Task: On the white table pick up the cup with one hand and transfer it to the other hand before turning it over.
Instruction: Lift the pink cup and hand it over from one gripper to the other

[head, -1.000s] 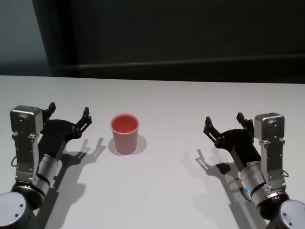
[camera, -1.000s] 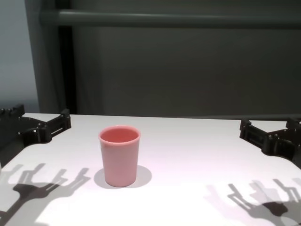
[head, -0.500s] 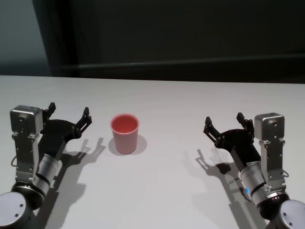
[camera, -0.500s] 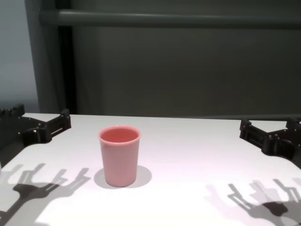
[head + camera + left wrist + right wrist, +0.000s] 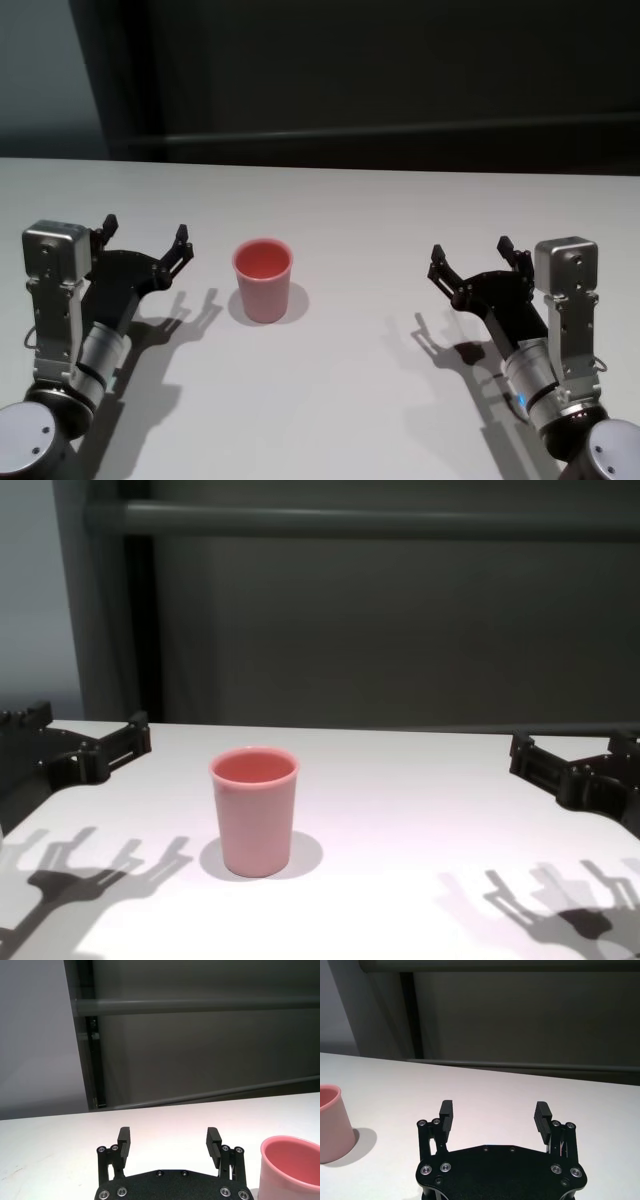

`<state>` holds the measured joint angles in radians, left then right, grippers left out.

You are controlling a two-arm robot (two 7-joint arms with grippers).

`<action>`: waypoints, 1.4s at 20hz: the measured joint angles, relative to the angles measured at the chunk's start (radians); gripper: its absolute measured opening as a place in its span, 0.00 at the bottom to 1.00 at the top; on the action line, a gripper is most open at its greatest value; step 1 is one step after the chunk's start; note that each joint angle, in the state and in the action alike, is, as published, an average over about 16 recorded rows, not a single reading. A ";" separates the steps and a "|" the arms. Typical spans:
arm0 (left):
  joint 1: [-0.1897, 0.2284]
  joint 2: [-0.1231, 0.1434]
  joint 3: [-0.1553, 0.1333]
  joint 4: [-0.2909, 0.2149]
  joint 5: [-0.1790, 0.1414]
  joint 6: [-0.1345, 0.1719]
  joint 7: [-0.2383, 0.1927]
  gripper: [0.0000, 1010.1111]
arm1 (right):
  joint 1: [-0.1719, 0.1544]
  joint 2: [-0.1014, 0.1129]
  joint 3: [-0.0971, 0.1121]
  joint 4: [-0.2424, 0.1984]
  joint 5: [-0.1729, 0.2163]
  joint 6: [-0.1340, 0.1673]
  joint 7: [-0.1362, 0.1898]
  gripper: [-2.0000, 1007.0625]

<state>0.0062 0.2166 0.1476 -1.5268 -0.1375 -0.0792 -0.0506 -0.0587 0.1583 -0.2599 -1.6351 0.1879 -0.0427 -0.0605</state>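
The cup [image 5: 263,279] is seen standing upright on the white surface [image 5: 360,220], mouth up and empty, with nothing touching it. It is a small pink tumbler of smooth plastic, tapering from a rounded rim to a narrower base, without handle or markings; it is judged to be light, fairly stiff at the rim and somewhat yielding at mid-wall, and rather slippery against hard pads. A hold is best taken across the upper wall, just below the rim, where the taper resists sliding downward, and enough bare wall should be left lower down for the second hold when the cup is passed over. The left end effector [image 5: 145,239] is held just beside the cup, on its left, with black jointed fingers [image 5: 124,1137] spread wide and nothing between them. The right end effector [image 5: 474,258] is held well apart from the cup, on its right, likewise spread wide and empty. The surface is matte, flat and plain, so little friction is expected to steady the cup if it is nudged sideways.
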 joint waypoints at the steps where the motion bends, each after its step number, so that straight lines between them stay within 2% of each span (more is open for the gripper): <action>1: 0.000 0.000 0.000 0.000 0.000 0.000 0.000 0.99 | 0.000 0.000 0.000 0.000 0.000 0.000 0.000 0.99; 28: 0.000 0.000 0.000 0.000 0.000 0.000 0.000 0.99 | 0.000 0.000 0.000 0.000 0.000 0.000 0.000 0.99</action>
<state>0.0062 0.2166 0.1476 -1.5268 -0.1375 -0.0792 -0.0506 -0.0587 0.1583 -0.2599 -1.6351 0.1880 -0.0427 -0.0605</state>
